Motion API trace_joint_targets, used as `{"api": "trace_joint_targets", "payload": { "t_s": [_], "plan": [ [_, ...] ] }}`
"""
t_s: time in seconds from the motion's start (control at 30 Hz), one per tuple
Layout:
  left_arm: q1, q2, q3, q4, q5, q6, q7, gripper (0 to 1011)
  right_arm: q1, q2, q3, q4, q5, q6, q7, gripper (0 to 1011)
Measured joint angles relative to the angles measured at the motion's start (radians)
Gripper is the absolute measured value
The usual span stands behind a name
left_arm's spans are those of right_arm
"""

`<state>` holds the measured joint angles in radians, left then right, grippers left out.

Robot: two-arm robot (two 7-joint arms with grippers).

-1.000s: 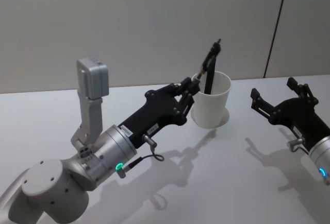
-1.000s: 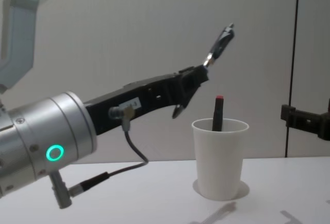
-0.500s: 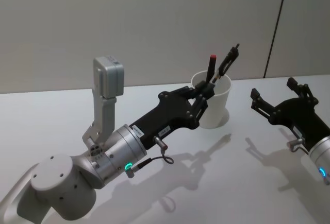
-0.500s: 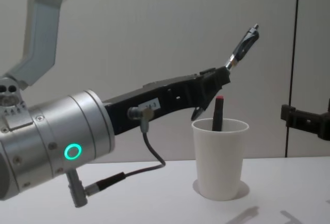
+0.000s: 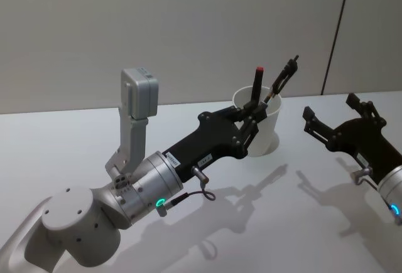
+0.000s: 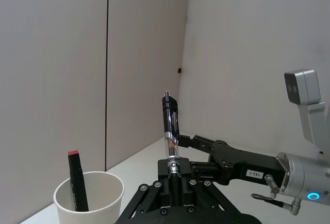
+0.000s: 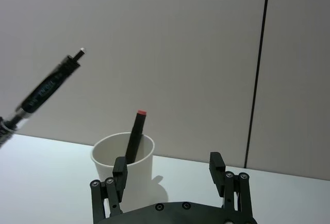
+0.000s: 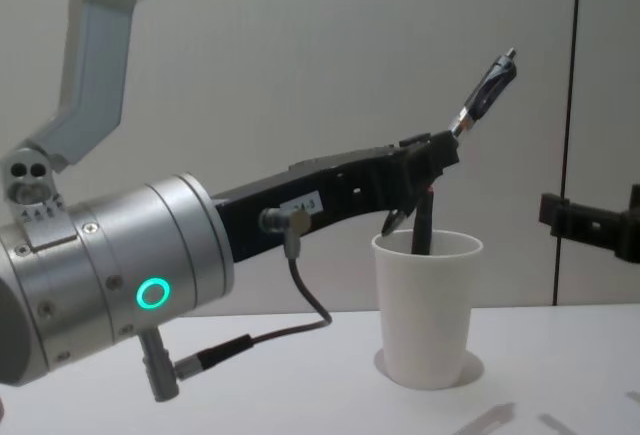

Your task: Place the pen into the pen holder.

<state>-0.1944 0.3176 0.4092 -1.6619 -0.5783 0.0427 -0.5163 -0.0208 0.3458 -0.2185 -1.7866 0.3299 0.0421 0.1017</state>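
Just below the left end effector (image 5: 256,108), which is pinched on the pen (image 5: 284,77), the pen holder (image 5: 268,136) is seen, a red-capped marker (image 5: 258,80) inside. The pen is held tilted, apparently beyond the rim; it should be swung upright over the mouth before release. The right end effector (image 5: 330,110) is moving, spread.
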Motion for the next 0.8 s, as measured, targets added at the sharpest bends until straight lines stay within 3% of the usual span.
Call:
{"api": "trace_joint_targets", "payload": {
  "t_s": [0.23, 0.43, 0.77, 0.8],
  "plan": [
    [-0.001, -0.001, 0.001, 0.001, 0.002, 0.002, -0.001, 123, -0.018, 0.020, 0.015, -0.038, 0.089, 0.018, 0.046, 1001],
    [-0.002, -0.002, 0.002, 0.001, 0.004, 0.003, -0.002, 123, -0.047, 0.053, 0.042, -0.086, 0.198, 0.037, 0.082, 1002],
    [-0.003, -0.003, 0.003, 0.001, 0.005, 0.004, -0.003, 123, -0.089, 0.106, 0.089, -0.149, 0.417, 0.082, 0.141, 1002],
    [-0.003, -0.003, 0.003, 0.001, 0.005, 0.004, -0.003, 123, -0.089, 0.106, 0.089, -0.149, 0.417, 0.082, 0.141, 1002]
  ]
}}
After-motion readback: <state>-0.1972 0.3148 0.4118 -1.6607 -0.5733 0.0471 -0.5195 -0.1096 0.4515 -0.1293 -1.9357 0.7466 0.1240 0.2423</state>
